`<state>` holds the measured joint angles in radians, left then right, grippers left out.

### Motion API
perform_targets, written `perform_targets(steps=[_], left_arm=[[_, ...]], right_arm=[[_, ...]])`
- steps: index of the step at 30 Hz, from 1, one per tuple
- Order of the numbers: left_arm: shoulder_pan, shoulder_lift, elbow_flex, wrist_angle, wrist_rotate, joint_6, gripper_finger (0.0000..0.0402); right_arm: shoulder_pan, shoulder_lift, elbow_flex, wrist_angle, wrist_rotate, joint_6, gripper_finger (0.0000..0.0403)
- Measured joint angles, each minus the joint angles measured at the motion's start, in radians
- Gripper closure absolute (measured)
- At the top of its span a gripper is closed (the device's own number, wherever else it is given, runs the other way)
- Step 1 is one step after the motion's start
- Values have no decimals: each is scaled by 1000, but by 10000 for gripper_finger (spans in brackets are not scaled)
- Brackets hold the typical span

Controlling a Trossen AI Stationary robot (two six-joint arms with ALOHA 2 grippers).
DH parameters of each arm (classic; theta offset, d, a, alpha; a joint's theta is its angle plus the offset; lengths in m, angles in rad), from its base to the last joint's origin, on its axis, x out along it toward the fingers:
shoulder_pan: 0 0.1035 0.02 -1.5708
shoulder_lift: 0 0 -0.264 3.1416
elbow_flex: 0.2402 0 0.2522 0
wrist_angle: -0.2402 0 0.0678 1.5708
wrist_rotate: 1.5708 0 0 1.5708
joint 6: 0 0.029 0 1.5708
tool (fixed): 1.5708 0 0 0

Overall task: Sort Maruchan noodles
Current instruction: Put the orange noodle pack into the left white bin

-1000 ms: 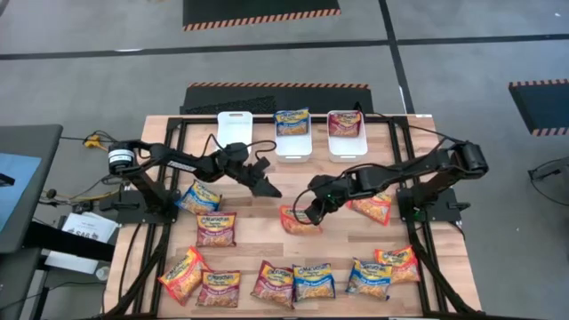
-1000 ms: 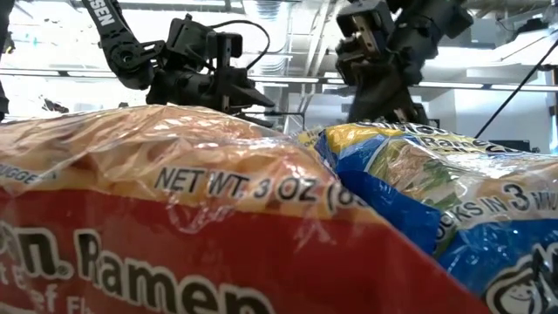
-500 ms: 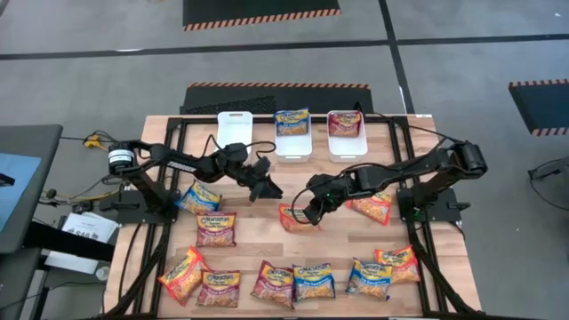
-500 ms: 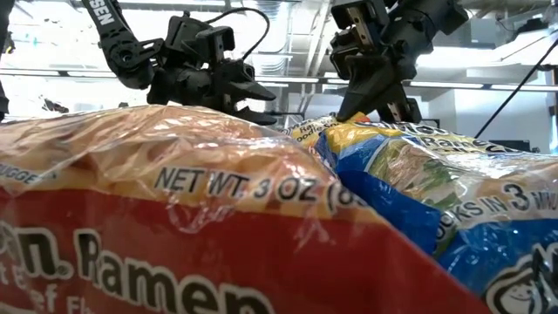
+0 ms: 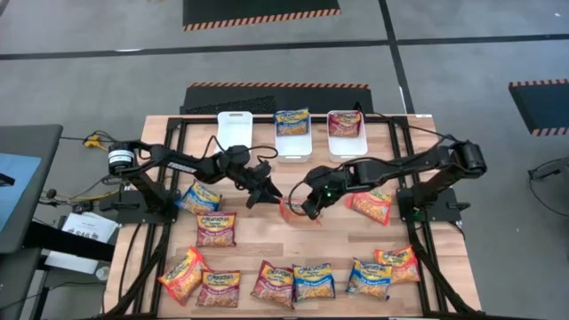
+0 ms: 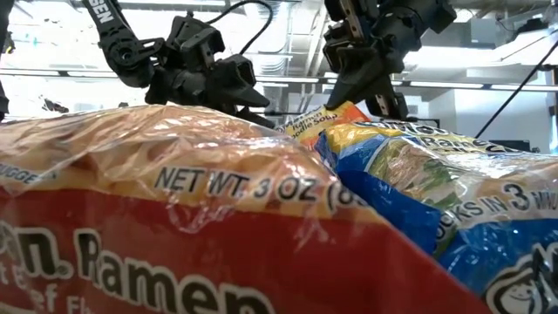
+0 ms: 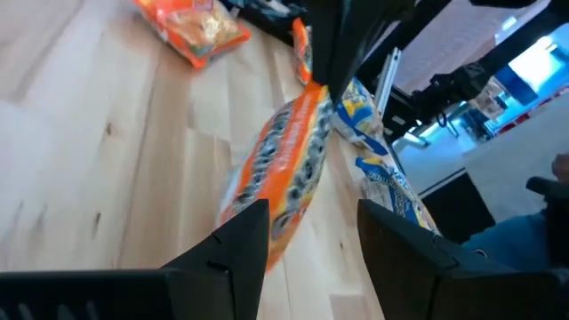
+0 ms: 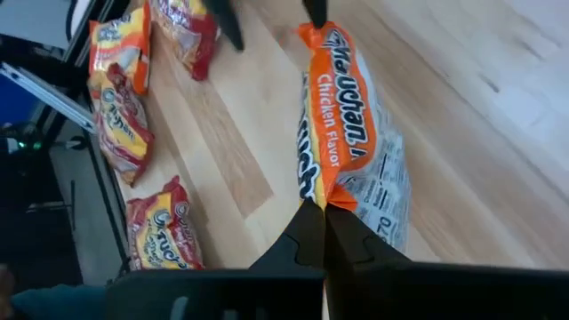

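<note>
Left gripper (image 5: 263,189) fingers spread, empty, pointing at packet. Right gripper (image 5: 307,210) pinching end seam of orange noodle packet (image 8: 351,160) — hanging over table centre. Likely light, crinkly, slippery; contents brittle — seam grip safest.

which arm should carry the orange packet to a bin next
Right. The right gripper is already shut on the orange packet, lifted off the table. The left gripper is open, just beside it, holding nothing.

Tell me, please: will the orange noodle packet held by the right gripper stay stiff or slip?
The orange noodle packet hangs straight from the right gripper, so probably fairly stiff. Its glossy wrapper, pinched only at one edge, may slip. It looks light.
</note>
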<state>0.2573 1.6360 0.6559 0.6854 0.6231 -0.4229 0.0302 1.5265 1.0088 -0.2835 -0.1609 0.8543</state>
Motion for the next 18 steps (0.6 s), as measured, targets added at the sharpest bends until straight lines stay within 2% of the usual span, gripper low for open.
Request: perform_targets(steps=[6, 12, 18], left_arm=[[-4, 0, 64, -117, -69, 151, 244], [-4, 0, 131, -260, -10, 259, 244], [-10, 0, 143, -287, 23, 306, 244]], right_arm=[[-6, 0, 3, 7, -73, 0, 398], [-3, 0, 19, 8, -73, -15, 398], [-6, 0, 19, 4, -72, -23, 398]])
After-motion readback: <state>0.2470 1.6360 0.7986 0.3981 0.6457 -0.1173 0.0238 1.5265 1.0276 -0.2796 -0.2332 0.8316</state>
